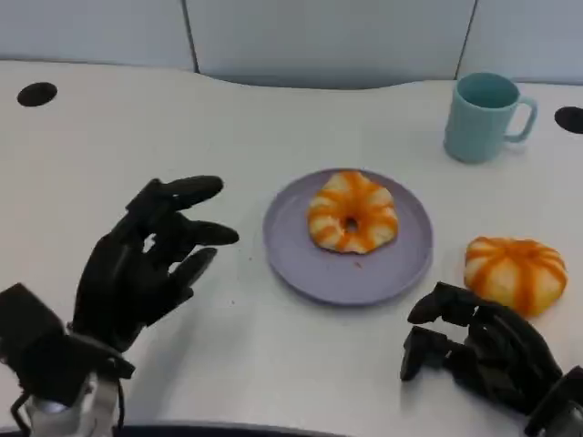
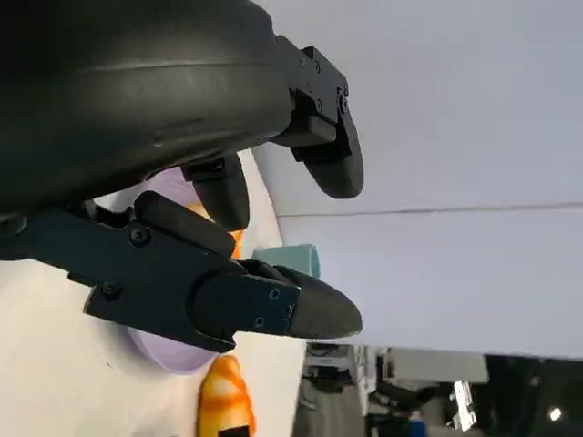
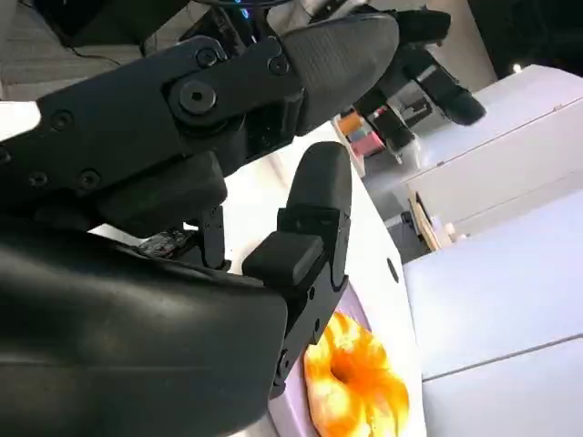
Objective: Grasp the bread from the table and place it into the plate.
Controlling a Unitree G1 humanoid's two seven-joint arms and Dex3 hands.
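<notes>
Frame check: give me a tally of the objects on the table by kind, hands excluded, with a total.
Bread: 2, a ring-shaped piece lying in the plate and a round bun on the table beside the right hand
Plate: 1, purple
Mug: 1, light teal
Total: 4

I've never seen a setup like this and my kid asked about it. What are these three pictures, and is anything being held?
It is a humanoid robot at a white table. One picture looks down from its head; the other two come from cameras at its wrists. The left hand is open, fingers spread, holding nothing. The right hand rests near an orange-striped bread without holding it. Another bread lies on the purple plate. A teal mug stands beyond.
</notes>
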